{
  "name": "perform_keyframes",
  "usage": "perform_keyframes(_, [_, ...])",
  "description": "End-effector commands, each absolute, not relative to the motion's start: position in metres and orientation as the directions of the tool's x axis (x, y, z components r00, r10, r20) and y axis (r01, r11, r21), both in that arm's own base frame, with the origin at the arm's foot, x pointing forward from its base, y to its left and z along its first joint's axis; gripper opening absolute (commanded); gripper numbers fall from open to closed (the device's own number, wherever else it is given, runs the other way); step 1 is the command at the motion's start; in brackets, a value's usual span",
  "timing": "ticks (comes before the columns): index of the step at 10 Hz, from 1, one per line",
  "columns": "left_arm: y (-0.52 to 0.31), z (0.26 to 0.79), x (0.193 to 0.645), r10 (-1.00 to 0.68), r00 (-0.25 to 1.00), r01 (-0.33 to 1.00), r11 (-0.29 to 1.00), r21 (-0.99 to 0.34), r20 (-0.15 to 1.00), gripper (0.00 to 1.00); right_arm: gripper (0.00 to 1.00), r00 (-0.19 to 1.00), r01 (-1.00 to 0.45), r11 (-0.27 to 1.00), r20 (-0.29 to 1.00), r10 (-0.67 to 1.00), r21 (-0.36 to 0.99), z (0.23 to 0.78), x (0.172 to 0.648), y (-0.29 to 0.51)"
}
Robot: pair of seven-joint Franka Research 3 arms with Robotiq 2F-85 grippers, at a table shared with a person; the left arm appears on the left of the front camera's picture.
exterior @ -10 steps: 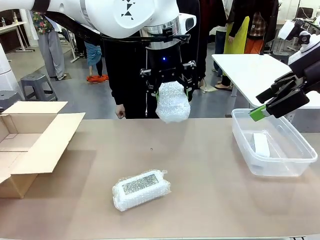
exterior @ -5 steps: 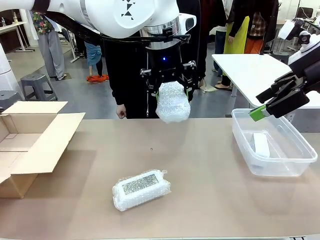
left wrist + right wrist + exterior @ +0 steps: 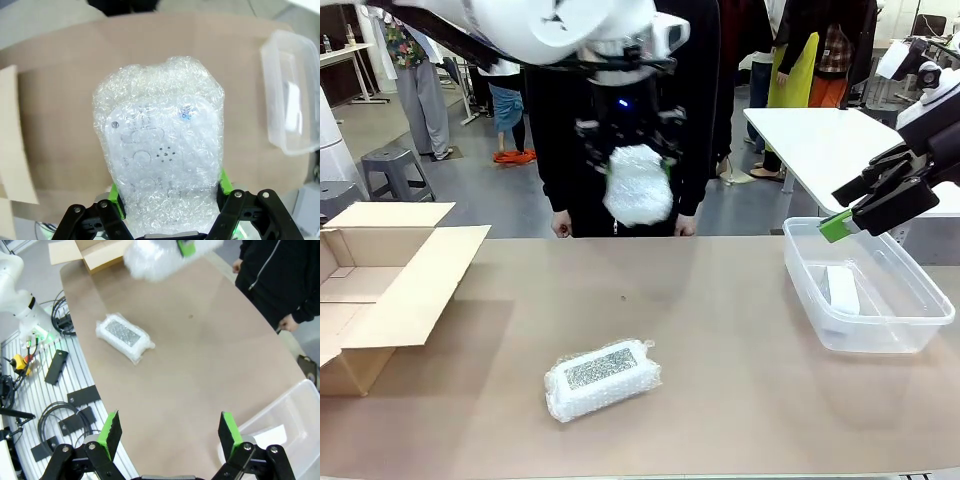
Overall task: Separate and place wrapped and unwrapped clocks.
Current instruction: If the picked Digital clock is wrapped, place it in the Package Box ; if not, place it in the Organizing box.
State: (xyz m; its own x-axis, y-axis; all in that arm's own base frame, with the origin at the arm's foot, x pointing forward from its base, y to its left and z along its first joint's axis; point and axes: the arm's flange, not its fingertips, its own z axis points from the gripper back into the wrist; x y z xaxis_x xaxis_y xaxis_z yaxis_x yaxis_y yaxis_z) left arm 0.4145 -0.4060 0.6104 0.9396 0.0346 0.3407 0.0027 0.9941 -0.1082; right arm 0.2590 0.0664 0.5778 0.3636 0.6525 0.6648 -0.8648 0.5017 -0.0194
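Observation:
My left gripper hangs above the far edge of the table, shut on a bubble-wrapped clock that points down. From the left wrist, that wrapped clock sits between the green pads of the left gripper. A second wrapped clock with a grey speckled panel lies on the table near the front; the right wrist view has it too. A plain white unwrapped clock rests in the clear bin. Above the bin my right gripper stands open and holds nothing.
An open cardboard box sits at the table's left end. A person in black stands behind the far edge, hands near the tabletop. The brown table is bare between box and bin except for the second wrapped clock. A white table stands behind on the right.
My left gripper has swung to the left and slightly up, carrying the wrapped clock with it. The right arm and the clock on the table have stayed put.

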Motion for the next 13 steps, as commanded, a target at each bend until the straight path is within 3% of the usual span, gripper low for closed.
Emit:
perform_keyframes(1, [-0.32,0.629,0.45,0.098,0.928,-0.094,0.995,-0.031,0.359,0.8,1.0,0.37,-0.87,0.492,0.674,0.639,0.01,0.577,0.26,0.068])
perform_keyframes(2, [-0.272,0.622,0.468,0.122,0.927,-0.11,0.993,-0.052,0.355,0.8,1.0,0.37,-0.87,0.492,0.674,0.639,0.01,0.577,0.26,0.068])
perform_keyframes(4, [-0.177,0.595,0.481,0.18,0.925,-0.215,0.974,0.071,0.334,0.8,1.0,0.37,-0.87,0.492,0.674,0.639,0.01,0.577,0.26,0.068])
perform_keyframes(5, [-0.125,0.586,0.481,0.185,0.949,-0.207,0.976,0.061,0.254,0.8,1.0,0.37,-0.87,0.492,0.674,0.639,0.01,0.577,0.26,0.068])
perform_keyframes(7, [-0.057,0.576,0.469,0.166,0.963,-0.189,0.978,0.092,0.214,0.8,1.0,0.37,-0.87,0.492,0.674,0.639,0.01,0.577,0.26,0.068])
perform_keyframes(10, [-0.007,0.524,0.475,0.083,0.992,-0.094,0.989,0.118,0.093,0.8,1.0,0.37,-0.87,0.492,0.674,0.639,0.01,0.577,0.26,0.068])
perform_keyframes(11, [-0.013,0.514,0.489,0.096,0.992,-0.099,0.994,0.033,0.085,0.8,1.0,0.37,-0.87,0.492,0.674,0.639,0.01,0.577,0.26,0.068])
perform_keyframes(12, [-0.007,0.537,0.469,0.129,0.982,-0.147,0.981,0.13,0.135,0.8,1.0,0.37,-0.87,0.492,0.674,0.639,0.01,0.577,0.26,0.068])
perform_keyframes(13, [-0.007,0.537,0.469,0.129,0.982,-0.147,0.981,0.13,0.135,0.8,1.0,0.37,-0.87,0.492,0.674,0.639,0.01,0.577,0.26,0.068])
